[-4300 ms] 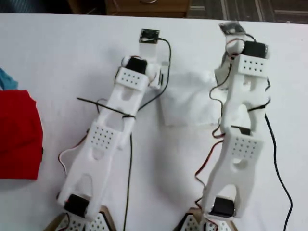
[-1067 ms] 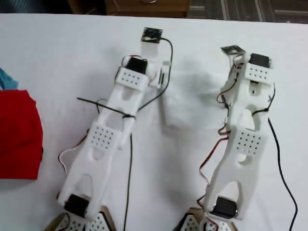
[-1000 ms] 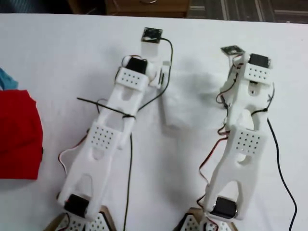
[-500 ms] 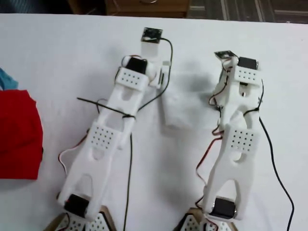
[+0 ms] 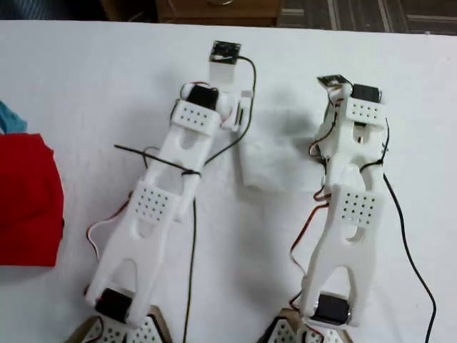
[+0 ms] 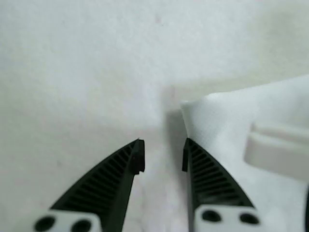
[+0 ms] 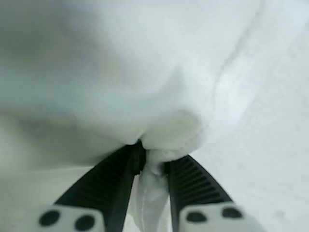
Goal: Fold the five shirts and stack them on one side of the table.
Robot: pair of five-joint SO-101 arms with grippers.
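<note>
High view places the white shirt [image 5: 275, 163] between the two arms on the table [image 5: 107, 64]. The right gripper [image 7: 153, 162] has its fingers clamped on a gathered fold, probably to carry it across. The left gripper [image 6: 162, 155] holds its fingers apart beside the shirt's corner, gripping nothing.

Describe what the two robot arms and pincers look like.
The left arm and right arm are white plastic with perforated panels, black motors, black cables and red wires. The left pincer and right pincer have black ribbed fingers on white mounts.
</note>
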